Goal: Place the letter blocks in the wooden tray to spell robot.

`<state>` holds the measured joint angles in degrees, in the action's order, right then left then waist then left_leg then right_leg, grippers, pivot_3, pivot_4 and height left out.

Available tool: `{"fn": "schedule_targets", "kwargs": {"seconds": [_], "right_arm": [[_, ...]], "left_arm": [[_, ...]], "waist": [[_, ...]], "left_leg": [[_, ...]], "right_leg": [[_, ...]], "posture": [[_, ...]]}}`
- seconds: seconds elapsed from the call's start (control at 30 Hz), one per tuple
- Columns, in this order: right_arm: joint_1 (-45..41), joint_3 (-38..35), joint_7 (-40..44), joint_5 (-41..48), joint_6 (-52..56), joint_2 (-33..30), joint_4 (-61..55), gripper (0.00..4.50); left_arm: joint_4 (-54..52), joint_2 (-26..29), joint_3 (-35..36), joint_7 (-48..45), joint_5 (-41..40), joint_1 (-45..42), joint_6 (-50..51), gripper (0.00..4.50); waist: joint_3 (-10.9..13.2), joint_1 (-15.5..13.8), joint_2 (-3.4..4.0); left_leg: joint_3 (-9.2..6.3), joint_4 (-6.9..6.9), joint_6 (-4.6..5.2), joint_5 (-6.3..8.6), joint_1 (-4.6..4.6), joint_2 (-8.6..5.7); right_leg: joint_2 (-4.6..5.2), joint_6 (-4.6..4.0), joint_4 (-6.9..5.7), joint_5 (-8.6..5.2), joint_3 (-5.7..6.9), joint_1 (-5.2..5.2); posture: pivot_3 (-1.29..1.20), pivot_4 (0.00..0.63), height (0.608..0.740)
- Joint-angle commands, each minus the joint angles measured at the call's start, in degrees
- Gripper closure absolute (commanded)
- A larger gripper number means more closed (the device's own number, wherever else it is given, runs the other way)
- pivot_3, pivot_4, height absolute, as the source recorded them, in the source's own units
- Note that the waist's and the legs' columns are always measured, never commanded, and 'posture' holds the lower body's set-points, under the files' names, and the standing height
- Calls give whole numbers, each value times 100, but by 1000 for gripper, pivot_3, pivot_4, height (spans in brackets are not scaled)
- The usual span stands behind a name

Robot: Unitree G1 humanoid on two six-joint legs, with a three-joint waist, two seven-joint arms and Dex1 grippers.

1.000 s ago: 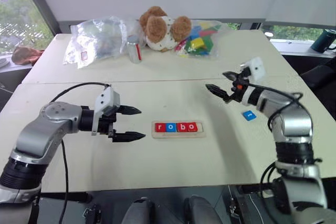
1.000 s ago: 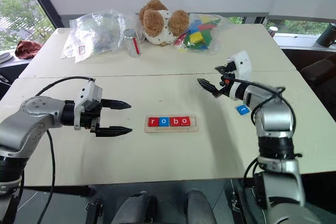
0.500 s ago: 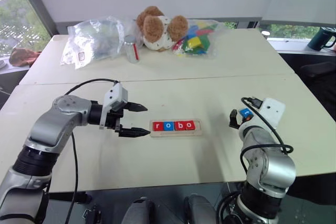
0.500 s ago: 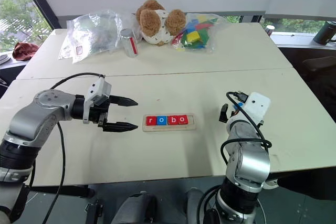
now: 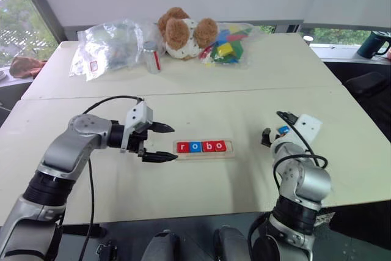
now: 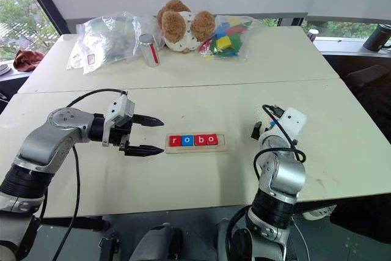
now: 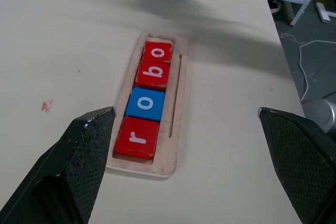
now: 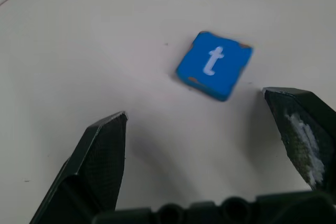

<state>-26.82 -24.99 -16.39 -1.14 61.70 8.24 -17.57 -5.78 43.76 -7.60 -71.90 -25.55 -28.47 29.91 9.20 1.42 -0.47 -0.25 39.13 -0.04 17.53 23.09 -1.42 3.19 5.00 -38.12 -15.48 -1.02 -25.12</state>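
Observation:
The wooden tray (image 5: 206,155) lies mid-table with four letter blocks (image 7: 147,103) in it, reading r, o, b, o in red, blue, red, red. My left gripper (image 5: 174,143) hovers open at the tray's left end and points along it, its fingertips either side of the r block. A fifth block, the blue t (image 8: 214,65), lies flat on the table to the tray's right. My right gripper (image 8: 194,107) is open just short of it, low over the table, with nothing between its fingers.
At the table's far side are a teddy bear (image 5: 183,32), a clear bag of coloured toy blocks (image 5: 229,46), a metal can (image 5: 151,57) and crumpled plastic bags (image 5: 110,44). A dark mug (image 5: 372,44) stands beyond the far right corner.
My right arm has swung down and to the right, from raised and pointing at the table's centre to low behind the blue t block. My left gripper has edged toward the tray's end.

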Motion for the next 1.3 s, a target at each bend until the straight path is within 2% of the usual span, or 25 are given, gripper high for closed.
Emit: {"fn": "schedule_targets", "kwargs": {"seconds": [0.03,0.17,0.27,0.37,0.43,0.53,0.57,0.77,0.9,1.03,1.17,1.3], "right_arm": [[-185,27,-108,186,-363,204,396,37],[-354,119,-301,163,-666,156,910,37],[-457,31,-551,145,-794,125,1275,37],[-417,53,-726,132,-782,108,1439,856],[-334,83,-799,129,-729,141,1436,1726],[-212,171,-837,132,-652,208,1348,3267],[-174,251,-809,122,-652,205,1331,3397],[150,1084,-203,-51,-835,-333,986,3389],[668,1762,863,100,-531,-1262,-64,3389],[1421,1971,1763,591,342,-1967,-1426,3389],[2033,1787,1935,891,1386,-1845,-2545,3389],[2011,1657,1647,765,1870,-1392,-2732,3389]], "left_arm": [[-226,91,204,72,-50,70,12,0],[-294,102,228,143,-80,155,30,0],[-336,92,237,195,-89,202,45,0],[-351,89,255,236,-100,228,60,0],[-360,90,262,255,-105,245,63,0],[-374,93,270,269,-113,261,72,0],[-364,90,268,270,-110,262,64,0],[-318,66,236,261,-104,227,55,0],[-247,84,205,184,-88,186,15,0],[-108,116,161,44,-23,96,-80,0],[106,146,89,-146,61,-106,-197,0],[296,112,39,-247,129,-238,-275,0]], "waist": [[0,5,-1],[-1,68,-3],[-2,111,-3],[-4,113,-6],[-5,115,-9],[-5,115,-9],[-5,114,-9],[-5,128,-9],[-4,113,-6],[-1,79,-3],[-2,55,-5],[-2,81,-5]], "left_leg": [[1,1,0,0,-1,0],[1,3,1,1,-20,0],[0,-4,7,5,-71,0],[-1,-4,7,5,-72,0],[-2,-4,7,5,-72,1],[-2,-4,7,5,-72,3],[-3,-6,7,5,-72,4],[-3,-15,7,6,-72,7],[-3,-15,9,6,-71,6],[-4,-15,15,10,-66,6],[-6,-13,17,11,-62,6],[-2,-6,17,11,-62,5]], "right_leg": [[1,0,1,0,0,2],[2,0,7,0,-1,26],[4,-1,11,0,-1,72],[4,-1,10,0,-2,73],[4,-1,10,0,-2,72],[3,-1,10,0,-2,71],[3,-1,9,0,-1,71],[1,-1,11,-1,-1,67],[1,-1,13,-1,-1,67],[-1,0,18,-2,0,66],[-2,0,24,-2,1,68],[-1,0,25,-2,-2,70]], "posture": [[0,150,740],[0,150,740],[0,150,740],[0,150,740],[0,150,740],[0,150,740],[0,150,740],[0,150,740],[0,150,740],[0,150,740],[0,150,740],[0,150,740]]}}
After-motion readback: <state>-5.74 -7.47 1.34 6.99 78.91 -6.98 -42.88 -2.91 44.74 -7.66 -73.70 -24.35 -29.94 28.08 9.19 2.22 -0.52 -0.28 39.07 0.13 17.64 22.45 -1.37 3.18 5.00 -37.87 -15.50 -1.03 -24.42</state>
